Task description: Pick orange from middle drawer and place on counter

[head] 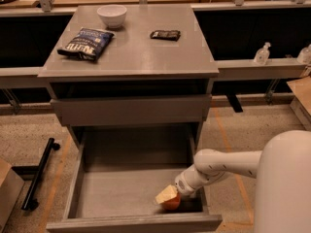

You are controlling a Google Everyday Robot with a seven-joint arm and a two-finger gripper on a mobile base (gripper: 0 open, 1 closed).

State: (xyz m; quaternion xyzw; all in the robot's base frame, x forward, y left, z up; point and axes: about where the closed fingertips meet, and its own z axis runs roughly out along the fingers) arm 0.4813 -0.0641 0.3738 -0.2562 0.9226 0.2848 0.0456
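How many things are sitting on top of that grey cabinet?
3: white bowl back left, chip bag in front of it, dark packet to the right. The hand is down in the open drawer, at the orange.

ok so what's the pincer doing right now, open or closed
pincer: cannot be told. it is down in the open middle drawer, right over the orange.
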